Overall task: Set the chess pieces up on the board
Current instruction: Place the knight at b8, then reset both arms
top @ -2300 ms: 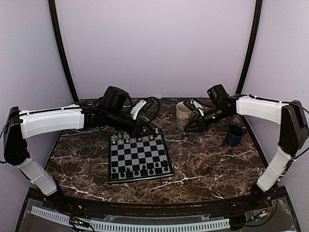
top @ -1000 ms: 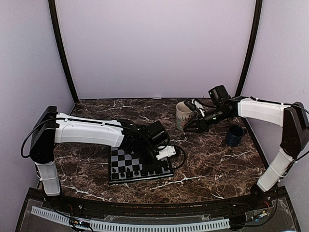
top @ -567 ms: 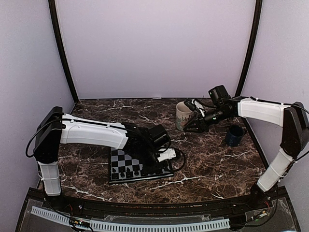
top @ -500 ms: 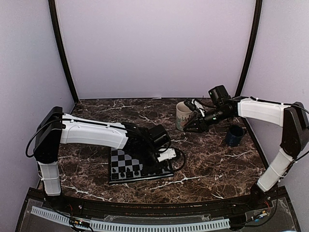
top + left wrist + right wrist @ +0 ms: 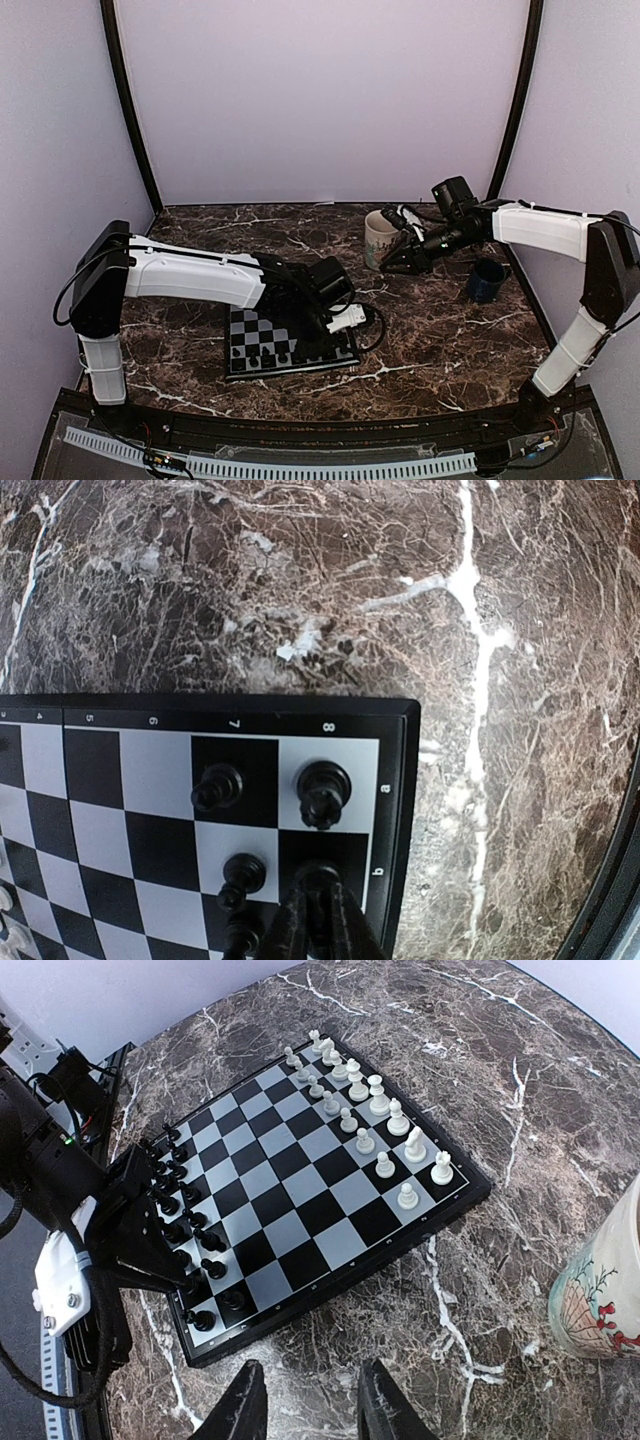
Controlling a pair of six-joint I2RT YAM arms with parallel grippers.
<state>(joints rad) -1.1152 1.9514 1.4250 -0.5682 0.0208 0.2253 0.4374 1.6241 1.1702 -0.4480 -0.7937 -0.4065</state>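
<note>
You're working over the dark marble bench (image 5: 440,330), and the board (image 5: 300,1190) is lying flat on it under the left arm, well apart from the mug (image 5: 380,238). The white pieces (image 5: 380,1130) are standing in two rows along the far edge, and the black pieces (image 5: 190,1225) are crowding the near edge.

I'm judging these figures to be tiny, light and hard. They're smooth and widest at the base, so they're liable to tip or twist out of a pinch. You're best taking each one just under the head, straight from above.

Your left gripper (image 5: 316,895) is hanging over the board's near right corner, with its jaws pinched to a narrow point on the head of a black piece (image 5: 318,870). That piece is standing in row b, column 8. The corner piece (image 5: 324,792) is sitting just beyond it and a neighbour (image 5: 243,873) just beside it, so you're short of room there.

Your right gripper (image 5: 312,1400) is hovering near the mug, with its jaws partly open and holding nothing.
</note>
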